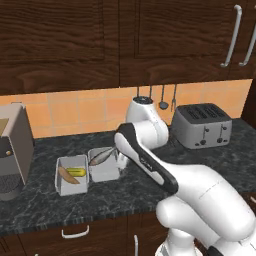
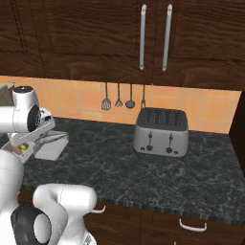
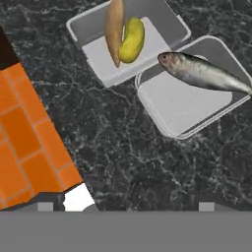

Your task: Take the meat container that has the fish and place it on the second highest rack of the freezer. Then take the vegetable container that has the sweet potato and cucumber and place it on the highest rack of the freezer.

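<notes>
On the dark counter point(image 1: 210, 165), the fish point(image 3: 204, 72) lay across its grey tray point(image 3: 172, 106), right beside the tray point(image 3: 98, 29) with sweet potato point(image 3: 114, 27) and cucumber point(image 3: 131, 39). Both sat just ahead of the gripper point(image 3: 125, 206), whose jaws were spread wide, holding nothing.

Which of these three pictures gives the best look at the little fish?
The hand view: the fish lies large and unobstructed across its white tray, head and silvery body clear. In the left base view it is small, partly behind the arm. In the right base view it is a thin sliver beside the arm.
</notes>
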Controlling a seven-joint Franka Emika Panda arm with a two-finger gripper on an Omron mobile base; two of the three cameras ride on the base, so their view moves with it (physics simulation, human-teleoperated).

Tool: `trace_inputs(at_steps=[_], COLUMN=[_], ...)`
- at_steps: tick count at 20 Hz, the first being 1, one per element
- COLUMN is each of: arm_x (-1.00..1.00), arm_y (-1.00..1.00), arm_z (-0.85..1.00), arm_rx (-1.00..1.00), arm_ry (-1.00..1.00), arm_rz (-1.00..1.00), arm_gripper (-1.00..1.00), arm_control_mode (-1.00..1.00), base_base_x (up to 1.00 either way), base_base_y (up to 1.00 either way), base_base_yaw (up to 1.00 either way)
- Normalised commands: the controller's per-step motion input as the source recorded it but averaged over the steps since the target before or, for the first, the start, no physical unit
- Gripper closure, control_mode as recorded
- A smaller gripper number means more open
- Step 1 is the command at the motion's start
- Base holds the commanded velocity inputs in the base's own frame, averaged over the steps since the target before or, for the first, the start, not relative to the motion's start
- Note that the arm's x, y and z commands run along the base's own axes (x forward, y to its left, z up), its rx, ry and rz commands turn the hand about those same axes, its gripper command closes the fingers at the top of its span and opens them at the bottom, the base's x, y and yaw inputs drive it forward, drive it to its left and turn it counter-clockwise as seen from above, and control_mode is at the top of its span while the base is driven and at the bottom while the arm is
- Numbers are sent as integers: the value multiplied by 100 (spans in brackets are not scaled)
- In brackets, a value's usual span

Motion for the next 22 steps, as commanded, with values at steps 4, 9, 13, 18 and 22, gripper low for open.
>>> trace_inputs(at_steps=[4,9,13,18,22], arm_x=[100,92,62,2,-19], arm_y=[51,31,34,35,1], arm_z=[-89,-73,-48,-24,-24], arm_rx=[-19,-24,-10,-8,-1], arm_ry=[32,29,20,3,-13], arm_rz=[17,7,4,4,3], arm_gripper=[-100,-100,-100,-100,-100], arm_control_mode=[-100,-100,-100,-100,-100], base_base_x=[0,0,0,0,0], base_base_y=[0,0,0,0,0], base_base_yaw=[0,0,0,0,0])
